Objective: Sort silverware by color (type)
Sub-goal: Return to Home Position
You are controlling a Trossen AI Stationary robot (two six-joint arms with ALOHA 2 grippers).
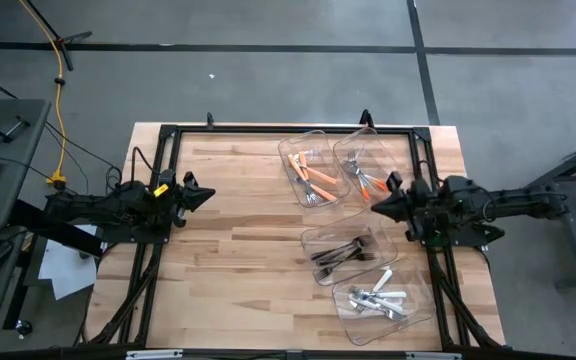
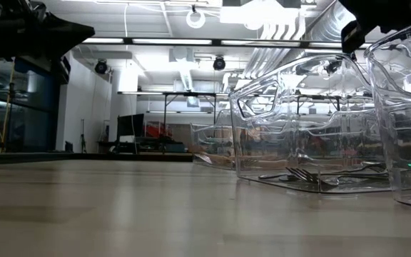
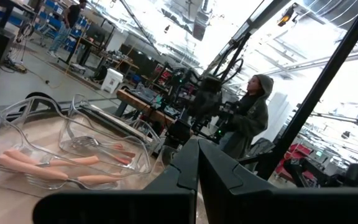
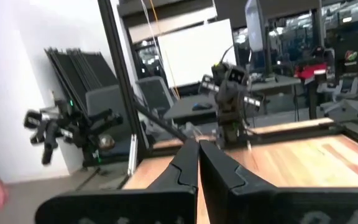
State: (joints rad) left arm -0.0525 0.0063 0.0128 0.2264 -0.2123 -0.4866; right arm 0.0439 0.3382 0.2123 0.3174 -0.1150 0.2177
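Currently I am seeing both arms raised at the two sides of the surface [image 1: 228,270] in the high view. The left gripper [image 1: 206,195] is hovering left of centre and pointing toward the right of the frame, well apart from every bin. In the left wrist view its fingers [image 3: 179,177] are pressing together with only a thin seam between them, and they are holding nothing. The right gripper [image 1: 378,204] is pointing toward the left of the frame from right of centre, near the lower corner of the upper right bin [image 1: 393,140]. The right wrist view is showing its fingers closed tight as well, with nothing between them.

Orange silverware [image 1: 313,180] is lying in that bin and in the upper left bin [image 1: 290,150] beside it, both at the upper middle of the frame. Dark silverware [image 1: 340,255] is lying in the middle bin [image 1: 310,238], below those two. White silverware [image 1: 378,298] is lying in the lowest bin [image 1: 420,312], at the lower right. No piece is lying on the bare wood.

At the lower right of the low view, a fork [image 2: 309,173] is resting on a bin floor; I cannot tell its handle colour. A person [image 3: 250,112] in a hooded jacket is standing beyond the surface in the left wrist view.
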